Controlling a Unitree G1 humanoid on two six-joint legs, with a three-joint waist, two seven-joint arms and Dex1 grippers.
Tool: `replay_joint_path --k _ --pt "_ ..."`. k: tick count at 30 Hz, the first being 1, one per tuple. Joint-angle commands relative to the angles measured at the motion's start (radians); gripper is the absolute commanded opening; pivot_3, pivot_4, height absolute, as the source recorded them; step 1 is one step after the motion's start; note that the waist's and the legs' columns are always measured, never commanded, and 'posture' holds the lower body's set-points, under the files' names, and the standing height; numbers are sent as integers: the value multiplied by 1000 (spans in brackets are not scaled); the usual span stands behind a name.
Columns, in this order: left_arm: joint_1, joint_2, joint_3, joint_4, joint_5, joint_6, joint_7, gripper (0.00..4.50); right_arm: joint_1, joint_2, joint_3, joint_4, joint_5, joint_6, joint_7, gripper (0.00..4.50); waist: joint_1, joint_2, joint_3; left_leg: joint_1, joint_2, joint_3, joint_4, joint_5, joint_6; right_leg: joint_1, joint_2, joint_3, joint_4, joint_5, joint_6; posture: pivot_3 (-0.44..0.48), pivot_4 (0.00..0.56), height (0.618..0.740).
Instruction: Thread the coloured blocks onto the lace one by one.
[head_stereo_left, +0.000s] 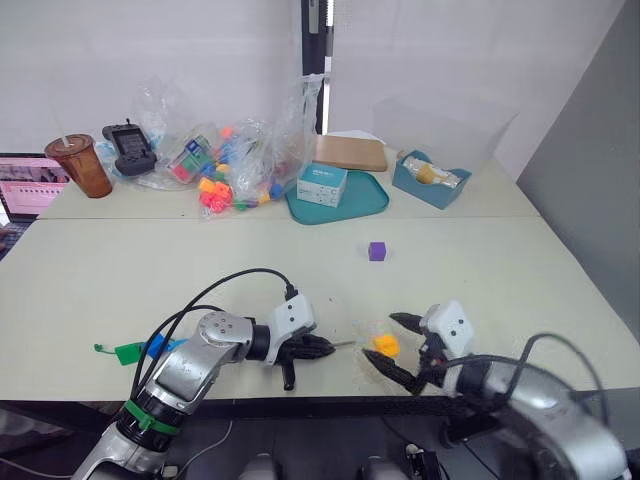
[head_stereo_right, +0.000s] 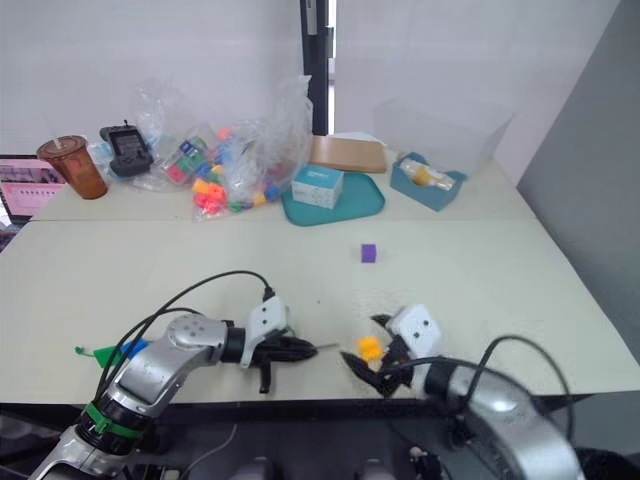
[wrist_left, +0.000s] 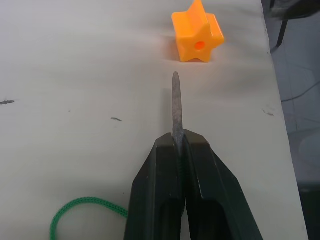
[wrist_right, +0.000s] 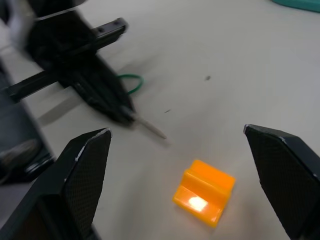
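Head cams look fwd/down over tabletop (head_stereo_left: 300, 270). Both wrist cams sit low, close, facing each other; all share the orange block (wrist_left: 197, 37) near front edge.

1 purple block (head_stereo_left: 377, 251), 1 orange block (head_stereo_left: 386, 345), 1 lace (wrist_left: 176, 107)

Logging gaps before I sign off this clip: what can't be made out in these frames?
- The lace: its run past the left gripper is hidden by the black fingers; the wrist view's edge cuts off the green loop.
- The blue block: mostly behind the left arm, shape unclear.
- The orange block: glare hides its hole in the right wrist view, between the right gripper's fingers.
- The purple block: too small to show a hole.
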Motion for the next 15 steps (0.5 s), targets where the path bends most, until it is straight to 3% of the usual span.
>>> replay_joint_path --k 1,3,7,11,15 --pt "6 8 7 -48 -10 -8 -8 0 -149 -115 8 120 80 1 219 4451 -1 0 0 0 0 0 0 0 0 0 0 0 0 0 0 0 150 740" --pt "10 10 6 -58 -12 -4 -6 0 -239 -165 83 212 26 -70 320 4451 1 0 0 0 0 0 0 0 0 0 0 0 0 0 0 0 150 740" --pt "21 13 7 -87 -20 13 -5 0 -414 -198 316 487 -253 -433 513 4451 1 0 0 0 0 0 0 0 0 0 0 0 -1 0 0 0 150 740" --pt "25 13 14 -110 -30 35 -1 0 -503 -175 391 692 -348 -661 629 4451 8 0 0 -1 0 1 1 0 0 0 -1 0 -2 0 0 0 150 740" --pt "29 12 17 -135 -41 61 7 0 -555 -139 404 802 -375 -769 683 4451 5 0 0 -1 0 1 3 0 0 0 -1 0 -1 0 0 0 150 740"
